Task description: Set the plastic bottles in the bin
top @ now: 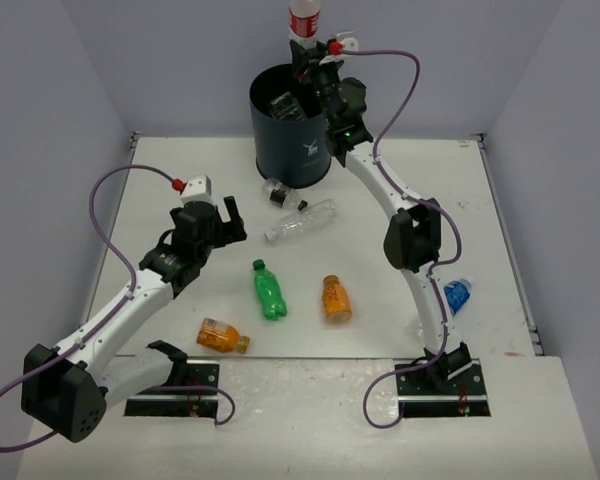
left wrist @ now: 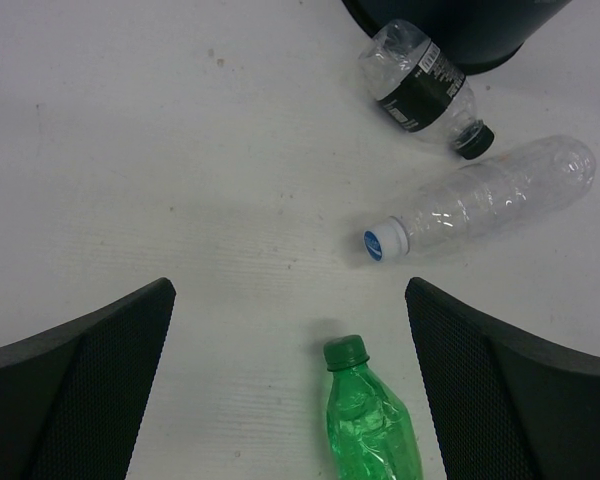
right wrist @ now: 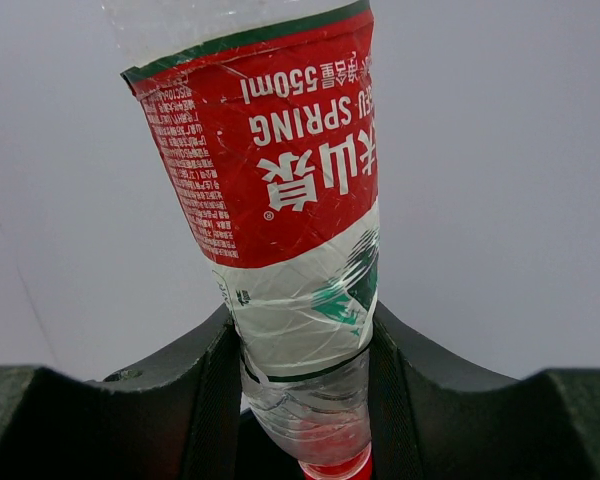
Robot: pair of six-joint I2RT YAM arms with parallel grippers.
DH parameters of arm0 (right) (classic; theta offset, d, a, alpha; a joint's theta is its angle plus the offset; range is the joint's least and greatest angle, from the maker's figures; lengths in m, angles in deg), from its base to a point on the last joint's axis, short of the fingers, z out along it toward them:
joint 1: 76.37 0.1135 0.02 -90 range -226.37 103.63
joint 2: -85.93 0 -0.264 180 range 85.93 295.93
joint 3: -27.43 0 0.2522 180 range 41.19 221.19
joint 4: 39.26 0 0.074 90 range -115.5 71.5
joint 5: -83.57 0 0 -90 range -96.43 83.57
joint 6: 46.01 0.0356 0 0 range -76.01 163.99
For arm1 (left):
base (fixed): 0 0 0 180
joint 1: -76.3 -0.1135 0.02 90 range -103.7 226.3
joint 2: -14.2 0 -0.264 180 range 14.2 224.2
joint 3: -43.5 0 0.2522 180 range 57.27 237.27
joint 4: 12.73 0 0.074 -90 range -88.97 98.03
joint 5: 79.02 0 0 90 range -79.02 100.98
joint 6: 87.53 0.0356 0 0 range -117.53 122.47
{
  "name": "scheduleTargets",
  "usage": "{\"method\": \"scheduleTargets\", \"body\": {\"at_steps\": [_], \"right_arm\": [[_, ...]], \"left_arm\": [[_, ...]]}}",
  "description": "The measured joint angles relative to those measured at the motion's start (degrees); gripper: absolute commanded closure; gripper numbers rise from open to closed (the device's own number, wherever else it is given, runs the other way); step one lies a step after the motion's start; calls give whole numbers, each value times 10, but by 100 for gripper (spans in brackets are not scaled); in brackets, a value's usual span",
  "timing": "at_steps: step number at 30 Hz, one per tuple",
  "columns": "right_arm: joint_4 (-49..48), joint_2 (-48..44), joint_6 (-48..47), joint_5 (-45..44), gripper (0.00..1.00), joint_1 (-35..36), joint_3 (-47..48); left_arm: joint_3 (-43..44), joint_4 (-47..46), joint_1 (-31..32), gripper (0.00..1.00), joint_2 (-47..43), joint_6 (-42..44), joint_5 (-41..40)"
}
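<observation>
My right gripper (top: 306,52) (right wrist: 302,375) is shut on the neck end of a clear red-labelled bottle (top: 304,20) (right wrist: 285,170), held base-up above the dark bin (top: 280,150), which holds at least one bottle (top: 283,105). My left gripper (top: 227,214) (left wrist: 288,305) hangs open over the table, just short of the green bottle (top: 269,290) (left wrist: 372,425). On the table also lie a black-labelled bottle (top: 283,194) (left wrist: 420,85), a clear bottle (top: 300,222) (left wrist: 485,200), two orange ones (top: 336,298) (top: 223,336) and a blue-labelled one (top: 457,294).
The bin (left wrist: 460,25) stands at the table's far edge, against the grey back wall. The right arm (top: 412,235) arches over the table's right half, above the blue-labelled bottle. Side walls close in the table left and right.
</observation>
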Motion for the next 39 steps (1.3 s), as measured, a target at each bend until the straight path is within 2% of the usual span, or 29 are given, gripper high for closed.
{"method": "scheduleTargets", "body": {"at_steps": [2,4,8,11,19,26,34,39], "right_arm": [[-10,0,0,-2,53,-2,-7],[-11,0,1,-8,43,-2,-15],[-9,-6,6,-13,37,-3,-56],[0,-7,7,-14,26,-3,-85],[28,-26,-5,-8,2,-3,-98],[49,-113,-20,15,1,-3,-139],[118,-247,-6,39,1,-3,-255],[160,-360,47,7,1,-2,-407]], "left_arm": [[0,-3,0,0,0,0,0],[0,-4,0,0,0,-1,0],[1,-4,0,0,0,-1,1],[1,-3,0,0,0,-1,6],[1,6,0,0,0,-2,9],[29,57,-1,0,0,-25,8],[61,160,-3,0,0,-81,10],[61,221,-3,0,-3,-123,41]]}}
